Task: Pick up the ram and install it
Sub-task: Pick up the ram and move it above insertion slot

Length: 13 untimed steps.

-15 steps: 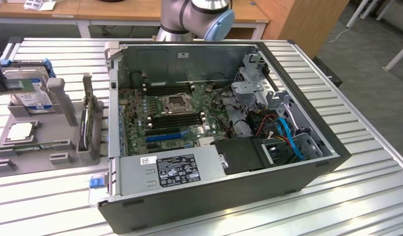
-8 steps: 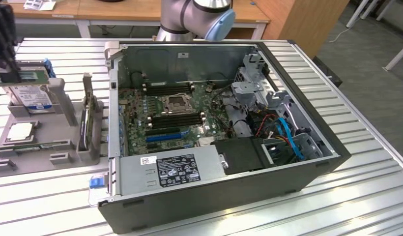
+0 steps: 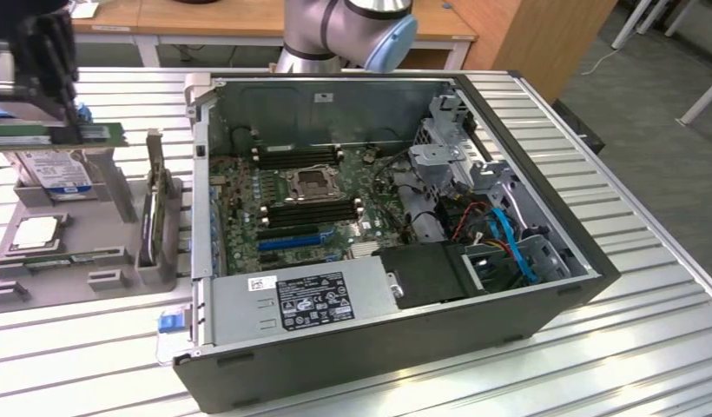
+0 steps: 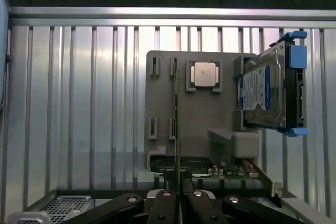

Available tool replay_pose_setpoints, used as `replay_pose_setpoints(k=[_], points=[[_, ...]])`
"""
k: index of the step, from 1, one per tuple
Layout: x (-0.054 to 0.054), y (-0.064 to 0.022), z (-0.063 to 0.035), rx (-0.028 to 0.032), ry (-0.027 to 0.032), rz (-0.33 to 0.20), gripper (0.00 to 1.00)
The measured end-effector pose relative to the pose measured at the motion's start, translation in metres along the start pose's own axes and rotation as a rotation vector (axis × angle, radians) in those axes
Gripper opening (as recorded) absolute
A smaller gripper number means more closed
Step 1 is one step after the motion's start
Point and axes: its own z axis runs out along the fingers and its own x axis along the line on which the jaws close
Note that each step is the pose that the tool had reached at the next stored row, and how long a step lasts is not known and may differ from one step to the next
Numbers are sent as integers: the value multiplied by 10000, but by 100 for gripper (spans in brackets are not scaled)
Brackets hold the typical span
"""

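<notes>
We find the gripper (image 4: 178,186) clenched: in the wrist view its two fingers stand close on either side of the ram (image 4: 177,119), which shows edge-on as a thin greenish line running away from the fingertips. We judge the stick to be grasped by its upper long edge, off-centre, nearer the end toward the case. Whether its lower edge has come clear of the fixture (image 4: 205,124) we cannot tell. The line lies just beside one pair of the fixture's upright slot posts.

In the exterior view the gripper and ram sit at the far end of the fixture, at that view's left, well apart from the open case (image 3: 391,347). On the same fixture, a CPU (image 4: 205,73) lies flat in its pocket next to the ram, and beyond it a drive (image 4: 262,90) stands on edge. The case lies on its side on the slatted table (image 3: 646,347), with the motherboard (image 3: 246,204) exposed and its black slots (image 3: 315,213) unoccupied as far as we can see.

Assessment of the part: light, stiff and thin, so it should lift without sag, but it is fragile. The chips on its faces and the contact edge ought not to bear pinching or scraping. A central hold on the bare upper edge, faces between the pads, appears the sound one. An off-centre hold would, in our judgement, let it tilt.
</notes>
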Motion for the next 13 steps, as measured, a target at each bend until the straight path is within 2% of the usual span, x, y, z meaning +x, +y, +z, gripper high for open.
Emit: replay_pose_setpoints(k=[2,9,13], points=[[-1,-84,-5,-6,0,-6,14],[-2,-99,-6,-8,0,-3,14],[-5,-197,-12,-8,0,-17,14]])
